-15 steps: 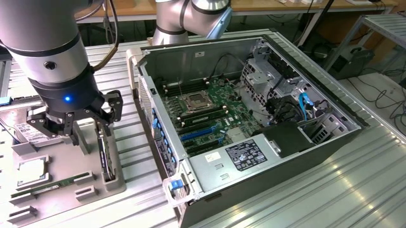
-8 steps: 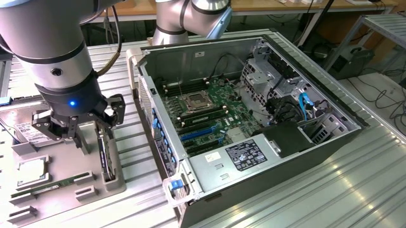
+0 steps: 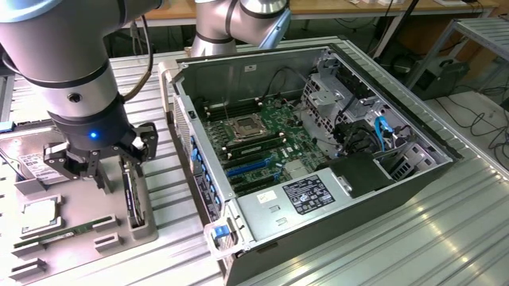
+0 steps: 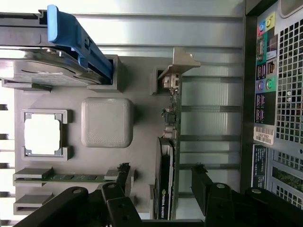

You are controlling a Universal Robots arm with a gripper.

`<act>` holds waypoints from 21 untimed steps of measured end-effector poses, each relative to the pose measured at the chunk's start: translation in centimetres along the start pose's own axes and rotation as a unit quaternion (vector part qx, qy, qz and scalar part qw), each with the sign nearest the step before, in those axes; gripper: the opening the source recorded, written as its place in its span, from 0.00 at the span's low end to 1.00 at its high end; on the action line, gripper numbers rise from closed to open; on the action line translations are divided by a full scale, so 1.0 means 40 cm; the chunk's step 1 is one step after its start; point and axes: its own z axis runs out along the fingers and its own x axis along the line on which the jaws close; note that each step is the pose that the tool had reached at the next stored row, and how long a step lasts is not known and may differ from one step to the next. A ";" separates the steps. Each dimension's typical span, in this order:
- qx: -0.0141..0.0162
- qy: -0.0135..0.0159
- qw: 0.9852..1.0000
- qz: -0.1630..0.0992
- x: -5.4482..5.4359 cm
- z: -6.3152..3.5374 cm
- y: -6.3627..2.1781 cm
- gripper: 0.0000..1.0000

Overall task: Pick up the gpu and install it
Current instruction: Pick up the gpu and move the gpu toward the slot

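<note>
Both sides of the upright gpu [image 4: 166, 156] are flanked by the wide-open claw [image 4: 161, 167], apparently without touching it

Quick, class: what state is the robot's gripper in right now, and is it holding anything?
Gripper: open, holding nothing; one finger stands on each side of the gpu, with a gap to the card on both sides.

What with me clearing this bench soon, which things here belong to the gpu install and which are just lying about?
In the job: gpu, upright in the grey tray; open hand straddling it; open computer case.
Lying about: hard drive; processor chip; memory stick.
</note>
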 end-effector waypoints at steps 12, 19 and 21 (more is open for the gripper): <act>0.000 0.000 1.000 0.006 -0.002 0.056 -0.003 0.63; 0.000 0.000 1.000 0.010 -0.007 0.099 -0.004 0.55; 0.000 0.000 1.000 0.011 -0.008 0.111 -0.004 0.55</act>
